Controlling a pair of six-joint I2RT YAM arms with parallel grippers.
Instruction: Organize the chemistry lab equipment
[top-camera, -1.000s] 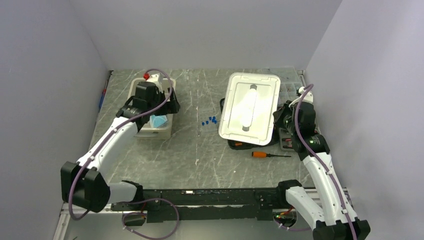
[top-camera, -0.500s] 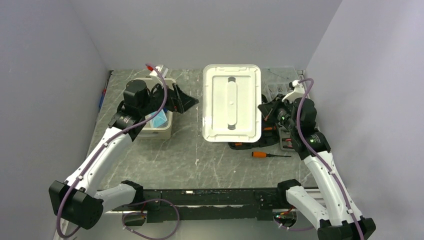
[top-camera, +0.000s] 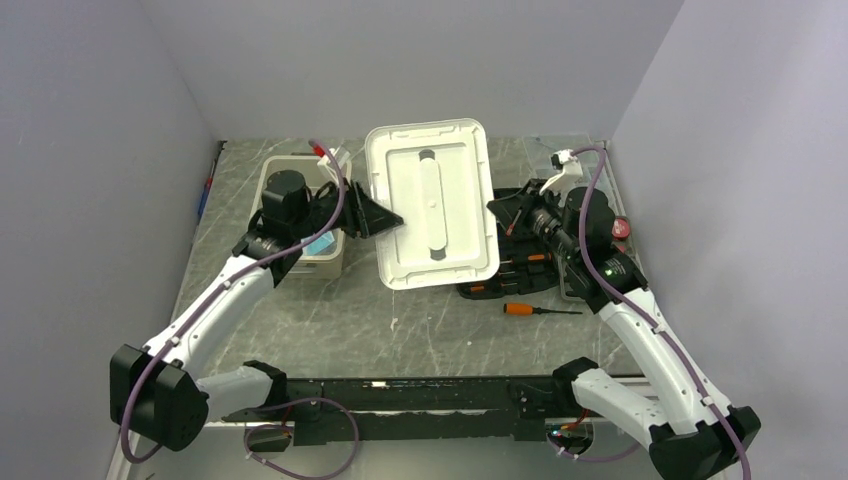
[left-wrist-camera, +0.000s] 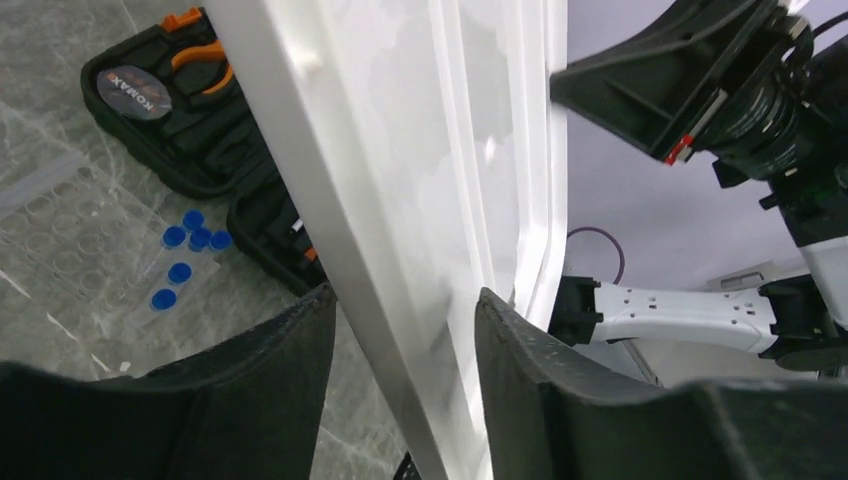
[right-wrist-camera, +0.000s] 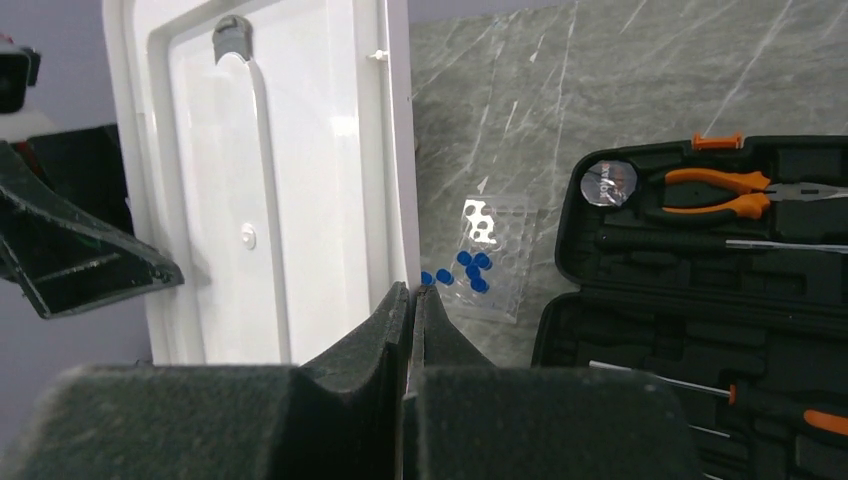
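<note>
A white lid (top-camera: 430, 200) hangs tilted above the table's middle. My right gripper (top-camera: 498, 207) is shut on its right rim (right-wrist-camera: 398, 200), fingertips pinched together (right-wrist-camera: 412, 290). My left gripper (top-camera: 393, 222) straddles the lid's left rim (left-wrist-camera: 400, 150), and its fingers (left-wrist-camera: 405, 300) are still closing. Several tiny blue caps (right-wrist-camera: 465, 268) lie on a flat clear perforated rack (right-wrist-camera: 495, 250) on the table beneath the lid. The left wrist view shows the same caps (left-wrist-camera: 185, 245). The top view hides them. A light-blue piece (top-camera: 320, 243) lies in the bin (top-camera: 300, 264).
An open black case of orange-handled tools (top-camera: 510, 270) lies right of centre, close to the caps (right-wrist-camera: 700, 260). An orange screwdriver (top-camera: 525, 309) lies loose in front of it. The bin stands at the left under my left arm.
The right gripper has carried the lid leftward and tilted it. The left gripper has left the bin, swung right and is closing in around the lid's left rim.
</note>
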